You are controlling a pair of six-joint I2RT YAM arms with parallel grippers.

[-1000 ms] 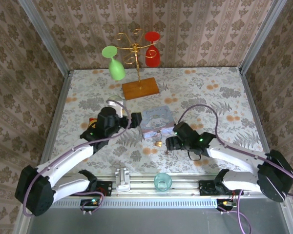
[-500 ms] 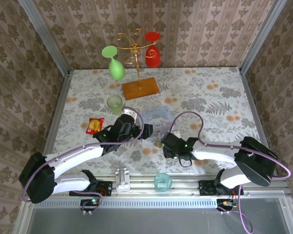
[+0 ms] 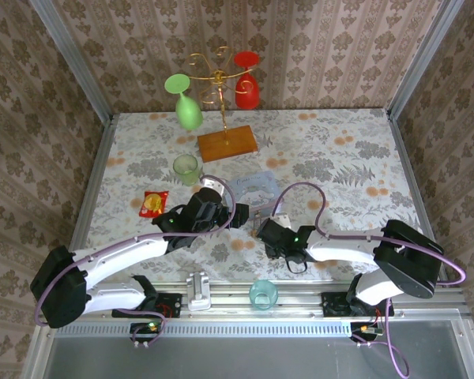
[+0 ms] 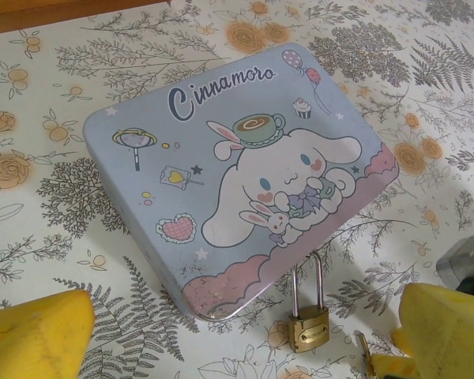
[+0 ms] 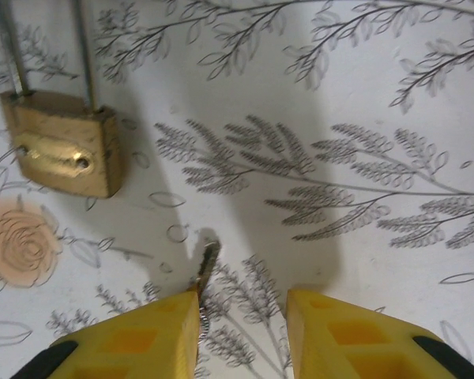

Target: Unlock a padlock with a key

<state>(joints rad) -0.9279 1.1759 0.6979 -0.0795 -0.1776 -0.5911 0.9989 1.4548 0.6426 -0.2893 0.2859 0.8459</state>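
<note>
The left gripper (image 4: 245, 320) is hanging low over the floral printed cloth (image 4: 39, 95), its blunt yellow fingers (image 4: 31, 339) spread wide apart and holding nothing. Between them a flat, rounded-corner tin (image 4: 221, 158) is lying lid up. It is smooth pale blue metal with a pink scalloped border, a cartoon rabbit and looping script.

Just right of the tin's near corner the padlock (image 4: 309, 329) is lying flat on the cloth. Its body is a small squarish block of brushed brass and its shackle a thin, shiny silver loop. Its long axis is running from the tin toward the arms, with the bow of the shackle pointing away at the foot of the tin's near wall and the body toward the arms. In the right wrist view the padlock (image 5: 63, 150) is showing its broad face.

To the right of the body the key (image 5: 205, 272) is lying on the cloth. It is a slim, dull metal blade with a toothed edge, lying nearly parallel to the padlock with its tip pointing the same way as the shackle.

The right gripper (image 5: 243, 312) is sitting over the key with a narrow gap showing between its yellow fingers. The blade is running along the inner edge of one finger (image 5: 142, 339), seemingly touching it, and the other is standing clear.
</note>
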